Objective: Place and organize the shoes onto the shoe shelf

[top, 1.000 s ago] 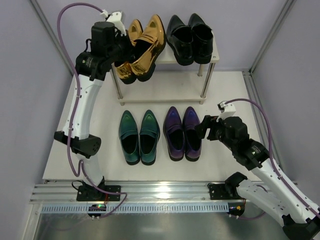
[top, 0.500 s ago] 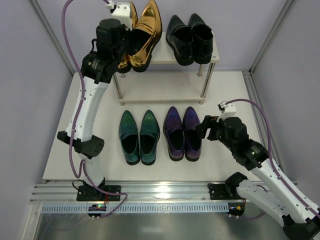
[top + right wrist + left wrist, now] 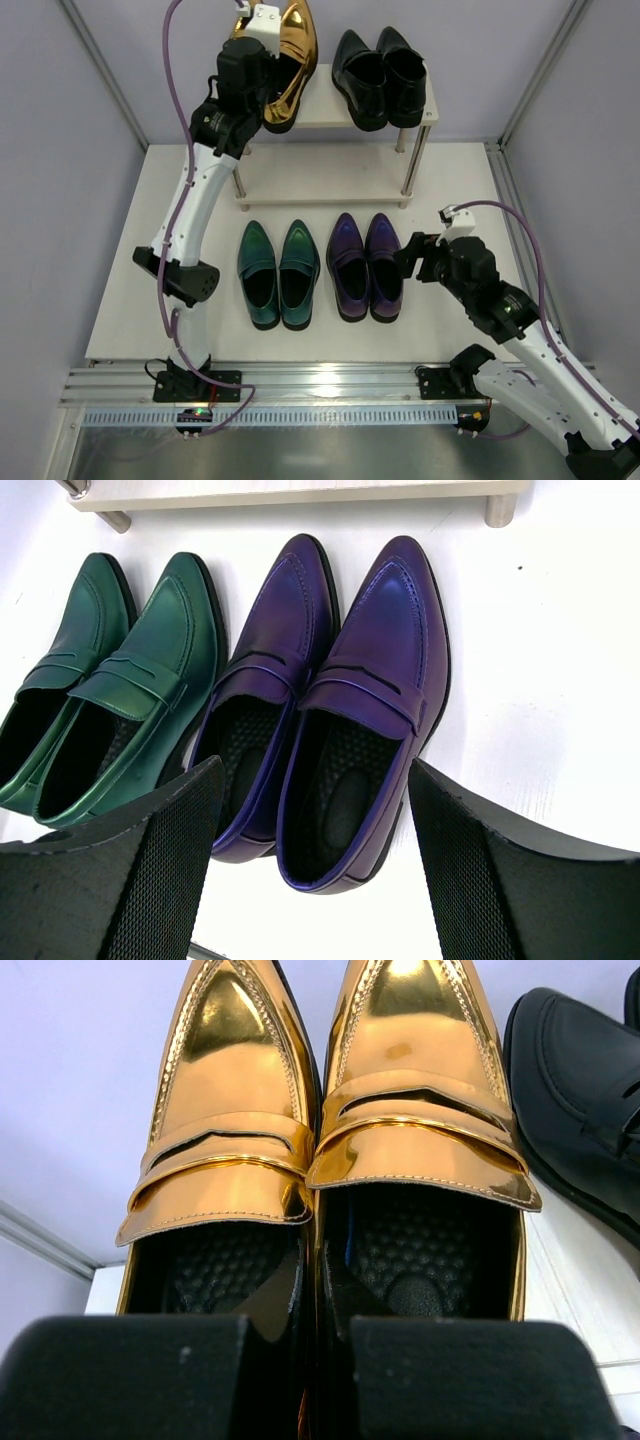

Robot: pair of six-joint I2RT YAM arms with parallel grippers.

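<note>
My left gripper (image 3: 268,75) is shut on the inner walls of the gold pair (image 3: 285,55), pinched together, and holds it at the left of the shoe shelf's top board (image 3: 330,112); the gold pair fills the left wrist view (image 3: 330,1140). The black pair (image 3: 378,75) stands on the right of that board and shows at the edge of the left wrist view (image 3: 590,1110). The teal pair (image 3: 278,272) and purple pair (image 3: 366,265) stand on the table in front of the shelf. My right gripper (image 3: 412,258) is open just right of the purple pair (image 3: 340,710).
The shelf's lower board (image 3: 320,185) is bare. Metal posts (image 3: 411,165) hold the shelf. Grey frame walls close the cell at left, right and back. A metal rail (image 3: 320,385) runs along the near table edge.
My left gripper has carried the gold pair up and back, from tilted over the shelf's left front corner to straight over the top board's left side. The right arm has barely moved.
</note>
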